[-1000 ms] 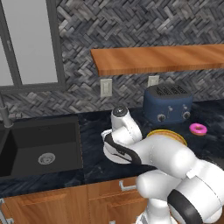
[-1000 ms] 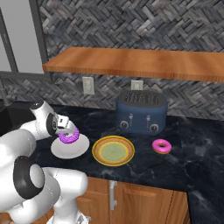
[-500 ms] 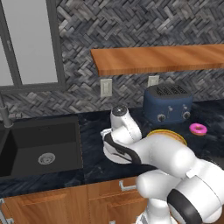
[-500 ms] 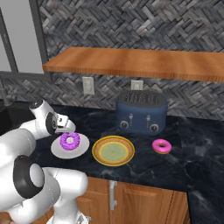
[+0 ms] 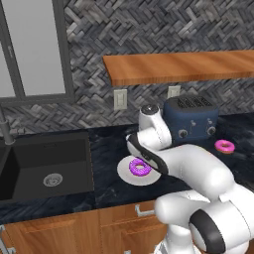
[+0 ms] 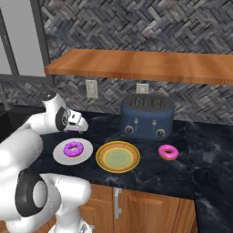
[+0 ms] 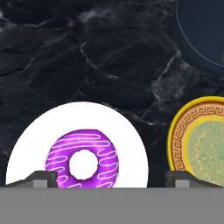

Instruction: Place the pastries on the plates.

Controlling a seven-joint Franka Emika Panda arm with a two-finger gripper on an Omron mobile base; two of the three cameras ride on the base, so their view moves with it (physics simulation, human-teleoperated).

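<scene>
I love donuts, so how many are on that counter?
2. The purple donut lies on the white plate; the pink donut sits on the bare counter, right of the yellow plate.

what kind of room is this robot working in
A kitchen, rendered: a dark marbled stone counter with a sunken black sink, a dark blue four-slot toaster, and wooden cabinet fronts below.
</scene>
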